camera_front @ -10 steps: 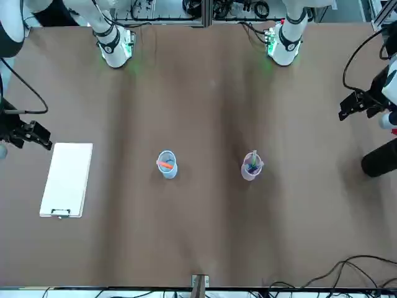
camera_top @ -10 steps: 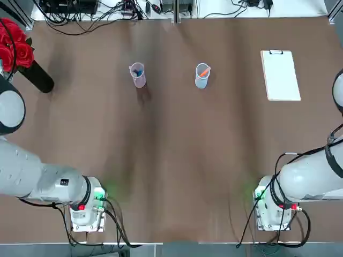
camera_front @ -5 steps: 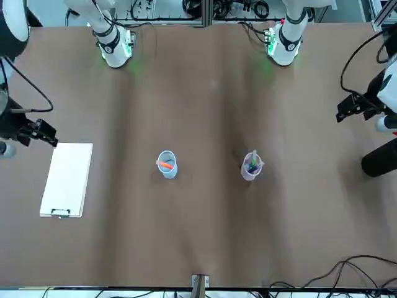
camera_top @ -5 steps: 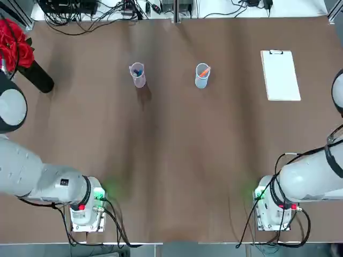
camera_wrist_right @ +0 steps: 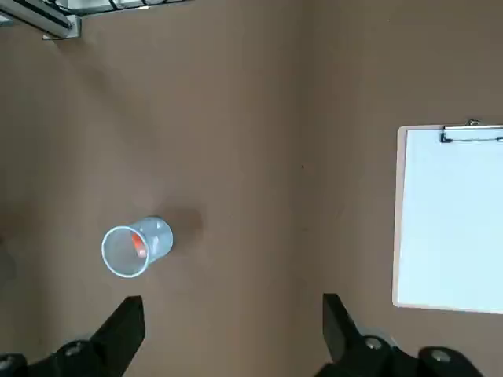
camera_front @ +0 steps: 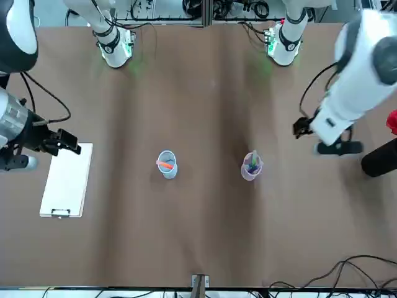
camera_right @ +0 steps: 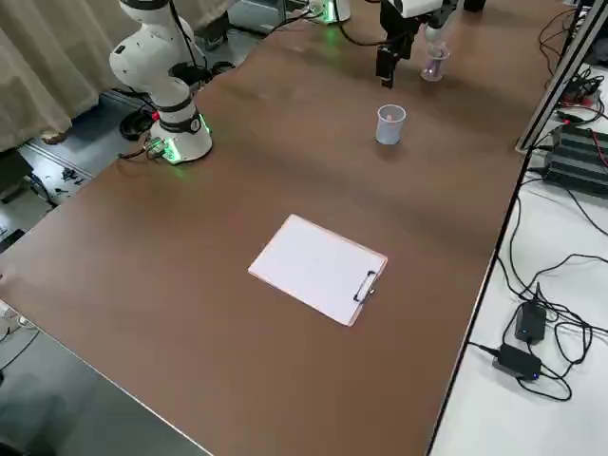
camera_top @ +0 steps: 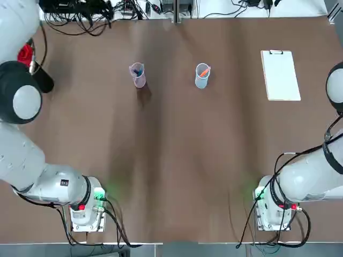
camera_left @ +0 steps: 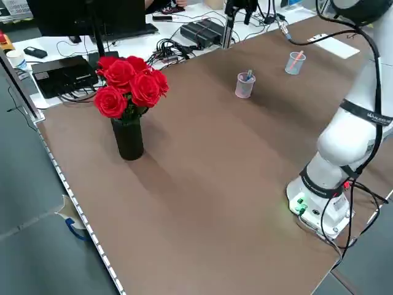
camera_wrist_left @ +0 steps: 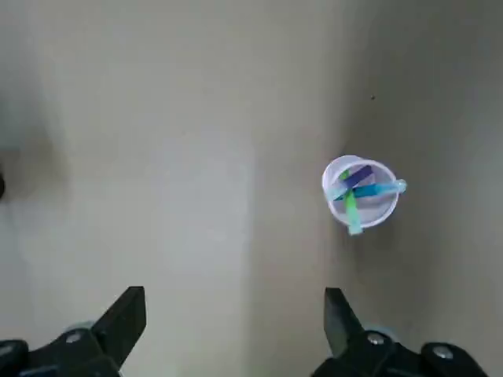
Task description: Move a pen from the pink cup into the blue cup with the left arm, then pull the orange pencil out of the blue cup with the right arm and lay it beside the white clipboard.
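Observation:
The pink cup (camera_top: 138, 74) stands on the brown table with several pens (camera_wrist_left: 357, 188) crossed inside it. To its right stands the blue cup (camera_top: 202, 75) with the orange pencil (camera_wrist_right: 138, 244) leaning in it. The white clipboard (camera_top: 280, 75) lies flat at the far right. My left gripper (camera_wrist_left: 232, 314) hangs open high above the table, with the pink cup (camera_wrist_left: 360, 193) off to one side ahead of it; in the front view the left gripper (camera_front: 302, 127) is on my left of that cup. My right gripper (camera_wrist_right: 232, 322) is open and empty, high between the blue cup (camera_wrist_right: 134, 248) and the clipboard (camera_wrist_right: 452, 216).
A black vase (camera_left: 129, 138) of red roses (camera_left: 129, 80) stands at the table's far left. Cables and electronics (camera_top: 80, 8) lie beyond the far edge. Both arm bases (camera_top: 86, 206) sit at the near edge, with bare brown table between them and the cups.
My left arm has swung in from the table's left edge toward the pink cup. My right gripper has moved inward. Both stay open; the cups and clipboard are unmoved.

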